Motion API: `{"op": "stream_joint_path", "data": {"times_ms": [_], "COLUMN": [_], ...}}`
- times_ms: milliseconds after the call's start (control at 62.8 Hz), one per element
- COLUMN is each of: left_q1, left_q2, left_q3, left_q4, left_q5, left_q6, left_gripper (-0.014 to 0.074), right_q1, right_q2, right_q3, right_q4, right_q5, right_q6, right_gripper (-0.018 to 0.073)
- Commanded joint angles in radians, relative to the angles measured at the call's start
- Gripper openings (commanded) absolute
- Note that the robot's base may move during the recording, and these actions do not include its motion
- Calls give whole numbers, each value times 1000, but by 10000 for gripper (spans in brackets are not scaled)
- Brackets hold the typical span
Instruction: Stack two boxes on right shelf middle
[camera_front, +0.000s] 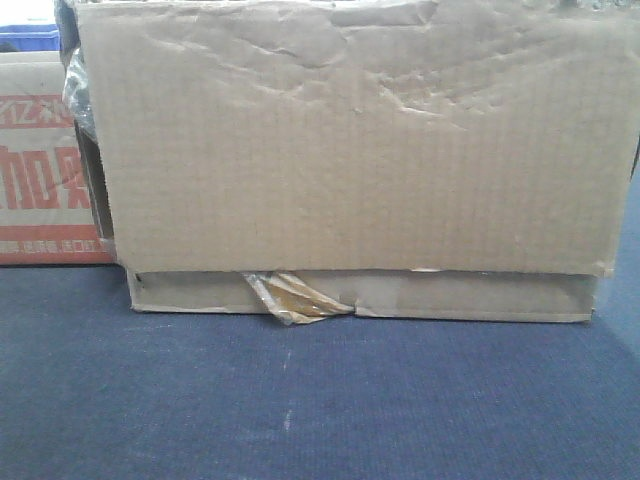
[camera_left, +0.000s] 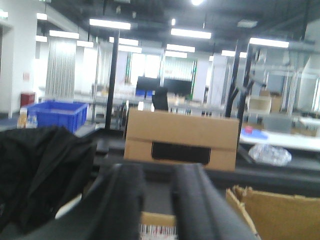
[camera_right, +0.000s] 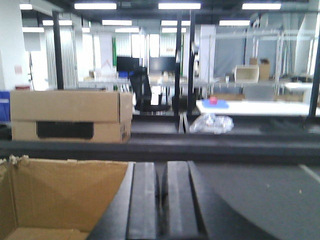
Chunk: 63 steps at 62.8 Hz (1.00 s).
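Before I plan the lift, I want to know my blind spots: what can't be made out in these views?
Front view: the brown carton fills the frame, hiding everything behind it; neither arm shows.
Front view: the printed carton is cut by the left edge.
Left wrist view: the left pincer is blurred.
Right wrist view: the open carton is cut by the bottom edge.

Open-plan office: desks, monitors, ceiling strip lights

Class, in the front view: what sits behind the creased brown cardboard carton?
The creased brown cardboard carton fills the view. Past its left edge show a white carton with red printing and a blue plastic bin above it. Everything else is covered.
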Motion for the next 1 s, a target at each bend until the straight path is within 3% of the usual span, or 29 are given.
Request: {"op": "stream_joint_path", "data": {"times_ms": [0, 96, 191, 255, 494, 653, 781, 860, 988], "left_q1": [2, 2, -20, -51, -89, -89, -79, -52, 34], "left_q2": [95, 172, 226, 261, 514, 761, 944, 1051, 1203], "left_q3": [-65, -96, -98, -109, -312, -569, -796, -911, -1068], "left_q4": [5, 10, 39, 75, 103, 116, 107, 53, -121], "left_q5": [73, 88, 74, 96, 313, 490, 645, 704, 790], "left_q6": [-1, 1, 1, 1, 1, 1, 72, 131, 293], "left_gripper": [299, 433, 491, 513, 542, 542, 542, 542, 535], "right_q1": [-1, -1, -1, -1, -1, -1, -1, -1, -1], "right_q2": [110, 198, 267, 295, 338, 339, 337, 337, 337], "right_q3": [-67, -96, -99, -99, -99, -99, -99, -99, -99], "right_q4": [0, 0, 0, 0, 0, 0, 0, 0, 0], "right_q5": [30, 18, -2, -2, -14, -9, -8, -8, -5], "right_q6": [2, 2, 2, 2, 2, 2, 2, 2, 2], "right_gripper": [129, 339, 510, 576, 570, 570, 570, 570, 570]}}
